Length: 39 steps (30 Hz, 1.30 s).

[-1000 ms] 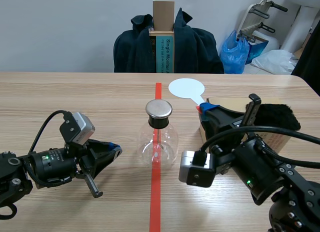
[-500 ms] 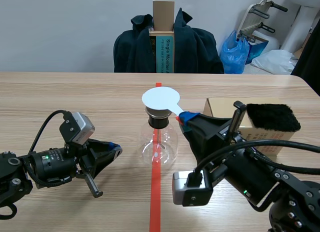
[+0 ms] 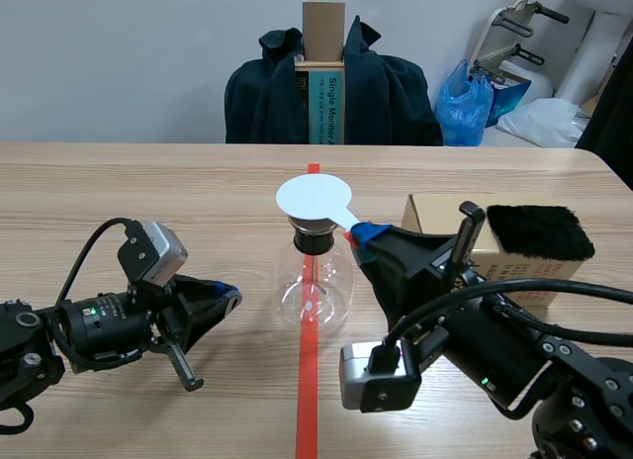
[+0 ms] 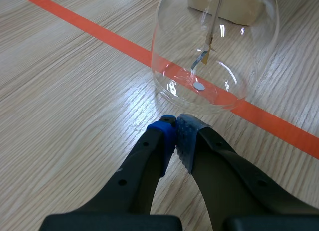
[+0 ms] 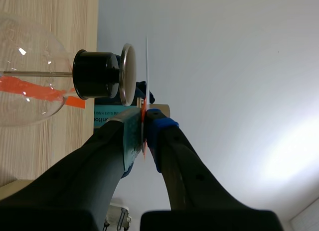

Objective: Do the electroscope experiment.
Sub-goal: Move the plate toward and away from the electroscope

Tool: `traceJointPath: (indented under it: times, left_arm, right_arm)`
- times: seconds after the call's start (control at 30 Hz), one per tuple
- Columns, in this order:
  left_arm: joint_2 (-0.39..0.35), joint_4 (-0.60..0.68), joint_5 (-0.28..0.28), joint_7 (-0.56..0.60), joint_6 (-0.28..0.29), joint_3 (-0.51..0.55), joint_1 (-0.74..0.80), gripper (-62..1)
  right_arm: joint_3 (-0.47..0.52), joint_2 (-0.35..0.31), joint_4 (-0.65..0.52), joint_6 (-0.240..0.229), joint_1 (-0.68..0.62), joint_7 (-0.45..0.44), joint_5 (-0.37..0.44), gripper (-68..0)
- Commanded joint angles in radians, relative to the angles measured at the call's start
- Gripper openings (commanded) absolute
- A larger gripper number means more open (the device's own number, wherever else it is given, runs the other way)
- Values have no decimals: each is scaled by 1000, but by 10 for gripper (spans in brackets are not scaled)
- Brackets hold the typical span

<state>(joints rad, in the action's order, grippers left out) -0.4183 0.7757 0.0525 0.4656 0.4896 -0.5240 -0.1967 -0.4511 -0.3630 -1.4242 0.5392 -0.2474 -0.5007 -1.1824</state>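
The electroscope, a round glass flask (image 3: 313, 291) with a black neck, stands on the red tape line at the table's middle. My right gripper (image 3: 360, 232) is shut on the red handle of a white disc paddle (image 3: 315, 197), which hovers flat just over the flask's top. The right wrist view shows the paddle (image 5: 147, 61) edge-on, a narrow gap from the metal cap (image 5: 127, 74), with the gripper (image 5: 144, 117) pinching its handle. My left gripper (image 3: 227, 299) rests low to the left of the flask, shut on nothing. Its tips (image 4: 175, 125) point at the flask (image 4: 214, 47), where foil leaves (image 4: 204, 56) hang inside.
A cardboard box (image 3: 435, 214) with a black furry cloth (image 3: 539, 231) on top sits right of the flask, behind my right arm. Across the table is a chair draped with a dark jacket (image 3: 267, 93), and a blue bag (image 3: 465, 103) lies further right.
My right arm has swung left, carrying the white paddle from beside the box to over the flask's cap. The left arm has not moved.
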Motion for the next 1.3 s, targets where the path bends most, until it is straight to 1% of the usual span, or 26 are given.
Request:
traceJointPath:
  times: [0.0, 0.17, 0.57, 0.77, 0.87, 1.0, 1.1, 1.27]
  left_arm:
    - [2, 22, 10, 17, -2, 7, -3, -581]
    - [2, 22, 10, 17, -2, 7, -3, -581]
    - [2, 22, 10, 17, -2, 7, -3, -581]
    - [2, 22, 10, 17, -2, 7, -3, -581]
    - [2, 22, 10, 17, -2, 7, -3, -581]
    - [2, 22, 10, 17, -2, 7, -3, -581]
    - [2, 22, 10, 17, -2, 7, -3, -581]
    - [2, 22, 10, 17, -2, 7, -3, -581]
  right_arm:
    - [5, -14, -14, 14, 12, 6, 4, -669]
    - [5, -14, -14, 14, 12, 67, 4, -669]
    - [5, -14, -14, 14, 12, 325, 4, -669]
    - [5, -14, -14, 14, 12, 423, 4, -669]
    - [5, -14, -14, 14, 12, 436, 4, -669]
    - [5, -14, -14, 14, 12, 428, 4, -669]
    - [5, -14, -14, 14, 12, 385, 4, -669]
    - [5, -14, -14, 14, 12, 269, 4, -669]
